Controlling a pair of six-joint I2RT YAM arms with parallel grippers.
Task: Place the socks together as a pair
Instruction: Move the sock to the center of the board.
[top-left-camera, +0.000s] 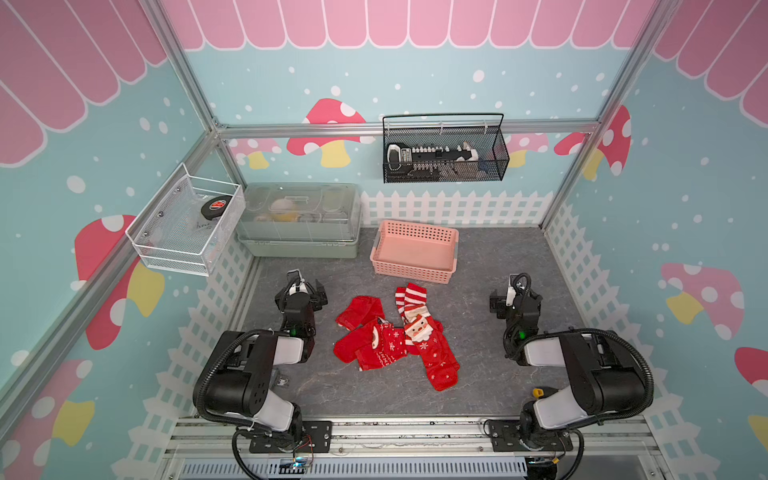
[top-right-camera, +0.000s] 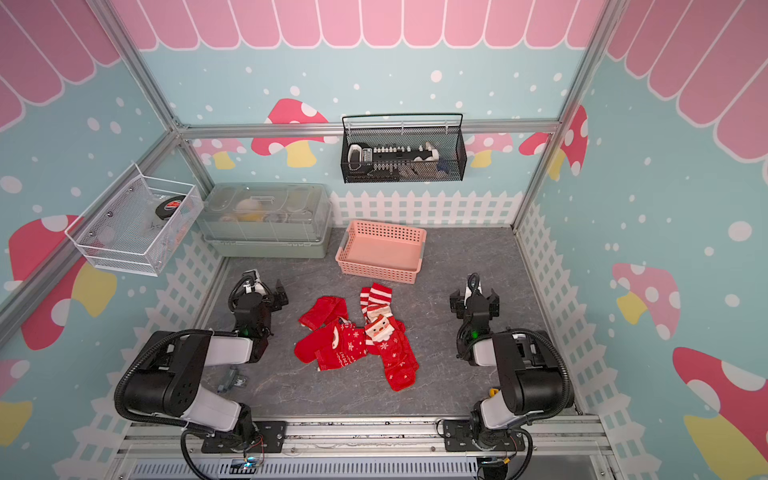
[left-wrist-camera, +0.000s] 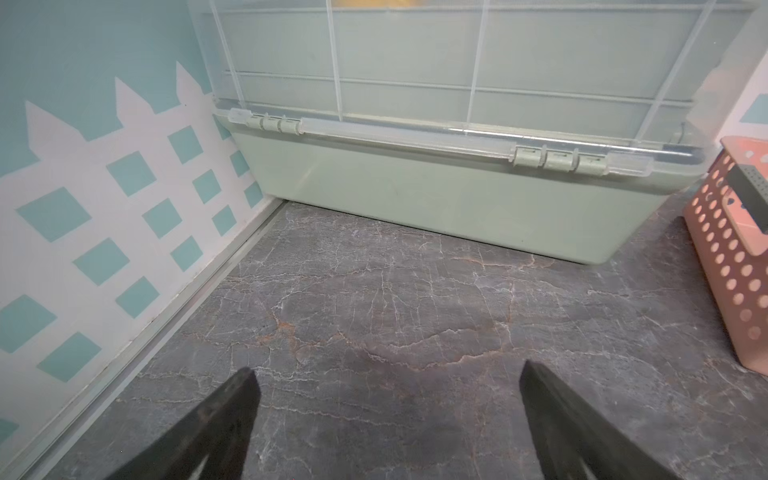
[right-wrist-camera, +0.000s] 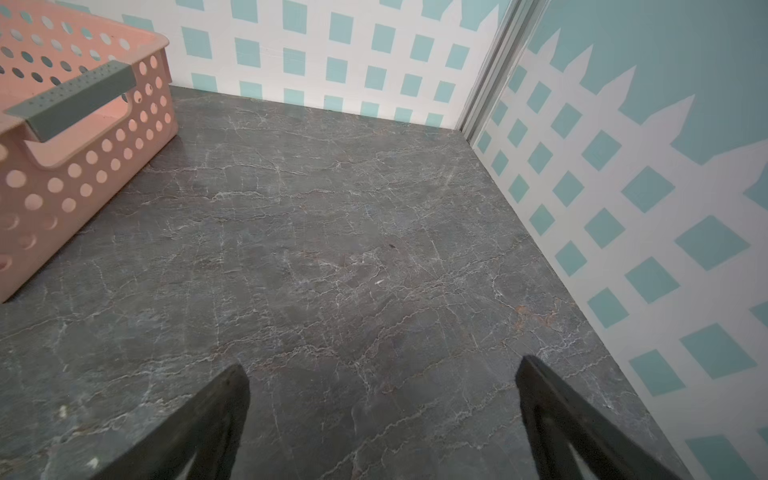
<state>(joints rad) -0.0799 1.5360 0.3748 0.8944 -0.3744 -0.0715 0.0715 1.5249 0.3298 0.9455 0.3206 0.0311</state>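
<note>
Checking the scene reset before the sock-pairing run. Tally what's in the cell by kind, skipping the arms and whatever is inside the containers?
Striped-cuff socks: 2
Other red socks: 2, as far as the overlapping pile shows
Pink basket: 1
Lidded green box: 1
White wire basket: 1
Black mesh basket: 1
Total: 8

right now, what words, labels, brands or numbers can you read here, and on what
no text reads clearly
red logo on the black round disc in the white wire basket: too small
pale label on the black device in the black mesh basket: blurred
white band on the red Christmas sock: too small
</note>
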